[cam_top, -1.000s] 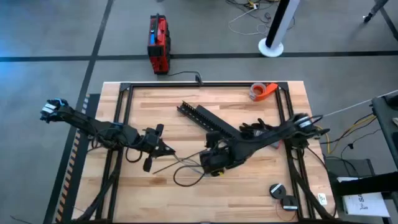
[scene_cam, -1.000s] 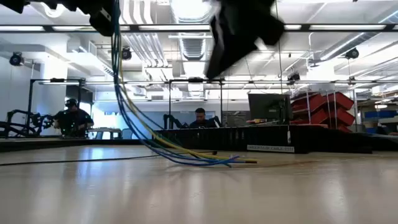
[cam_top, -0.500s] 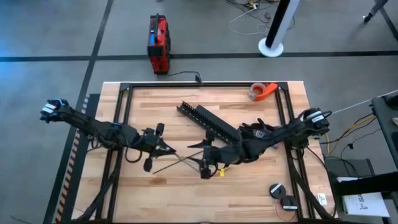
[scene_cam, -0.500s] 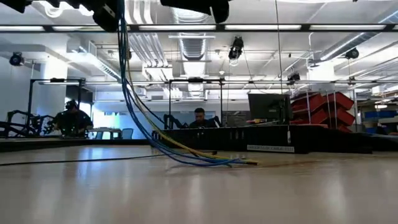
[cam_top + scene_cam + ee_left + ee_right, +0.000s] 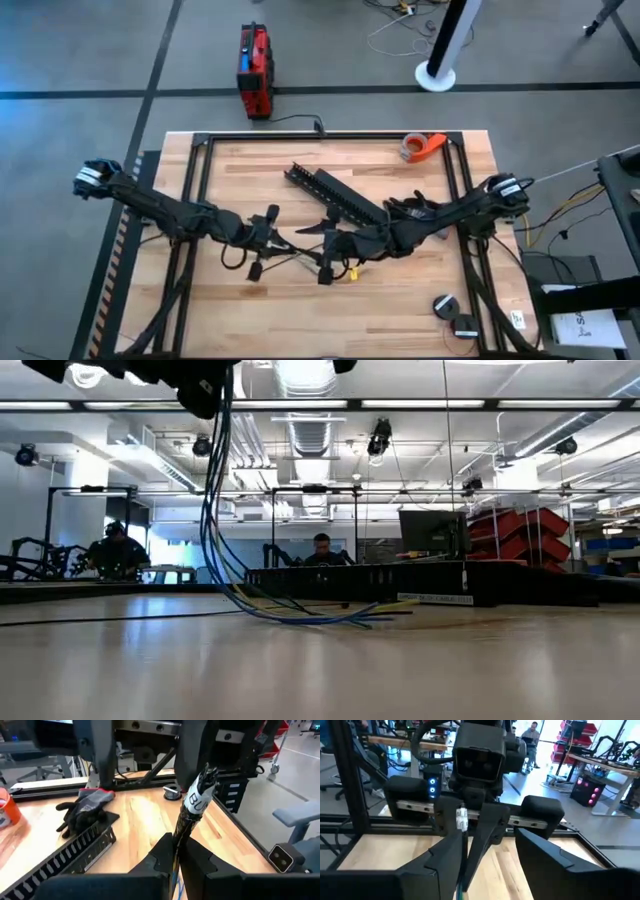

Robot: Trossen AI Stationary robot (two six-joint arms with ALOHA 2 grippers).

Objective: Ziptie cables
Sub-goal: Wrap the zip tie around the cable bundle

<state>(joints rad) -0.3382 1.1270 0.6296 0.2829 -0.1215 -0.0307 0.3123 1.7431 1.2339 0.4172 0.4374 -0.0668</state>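
Gathering the bunch seems to be the step in hand: the thin yellow, blue and dark cables hang from the left gripper above the middle of the pale wooden table, and their free ends trail on the boards. In its wrist view, that claw is pinched narrow on the upper end of the bunch, just below a white printed label. The right gripper sits just beside it, facing it. Its two dark fingers are spread wide to either side of the left claw and hold nothing. No tie can be made out around the wires. The next move likely calls for the right claw to take the bunch close beside the left one, so the strands stay together for binding. Loose strands could slip out. No container is in use. The long black slotted rail lies well behind the cables, and whether its channel holds anything cannot be told. The red box stands off the table on the floor.
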